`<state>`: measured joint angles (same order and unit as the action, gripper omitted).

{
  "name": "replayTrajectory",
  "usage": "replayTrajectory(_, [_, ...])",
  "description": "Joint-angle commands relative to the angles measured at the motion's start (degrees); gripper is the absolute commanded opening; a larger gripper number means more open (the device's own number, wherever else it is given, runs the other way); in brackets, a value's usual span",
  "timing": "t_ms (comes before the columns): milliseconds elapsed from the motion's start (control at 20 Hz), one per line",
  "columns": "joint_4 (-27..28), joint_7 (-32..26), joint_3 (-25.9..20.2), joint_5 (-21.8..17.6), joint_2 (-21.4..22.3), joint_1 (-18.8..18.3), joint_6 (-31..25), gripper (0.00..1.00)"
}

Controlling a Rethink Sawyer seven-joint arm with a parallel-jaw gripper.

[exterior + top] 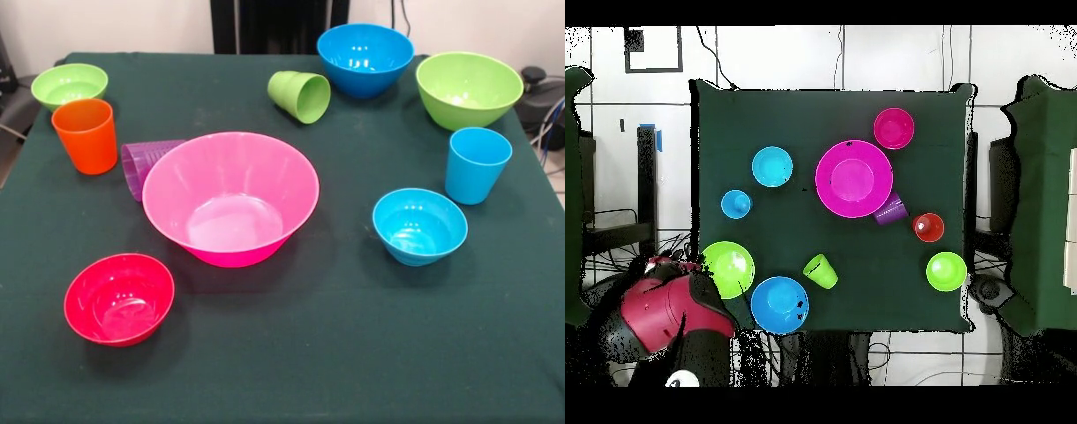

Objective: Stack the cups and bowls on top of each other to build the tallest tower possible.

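Note:
The large pink bowl stands empty mid-table. A purple cup lies on its side against it. An orange cup and a light blue cup stand upright. A light green cup lies on its side. The small red bowl, small light blue bowl, small green bowl, medium blue bowl and medium green bowl each stand alone. No piece rests in another, so no tower shows. The gripper is out of the front view.
The red arm is drawn back off the table's corner in the overhead view, beside the medium green bowl. The dark green cloth table has open cloth along its front edge. Cables and gear lie beyond the right edge.

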<state>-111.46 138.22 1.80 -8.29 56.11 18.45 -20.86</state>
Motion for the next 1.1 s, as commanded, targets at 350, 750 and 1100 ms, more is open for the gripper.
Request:
replayTrajectory(350, [-9.3,5.7,1.4,-4.0,-4.1,-0.4,9.6,1.00])
replayTrajectory(750, [-4.3,4.4,5.5,-6.2,-16.6,2.0,24.3,1.00])
replayTrajectory(1100, [-2.4,2.6,6.6,-5.7,-22.8,1.5,31.6,1.00])
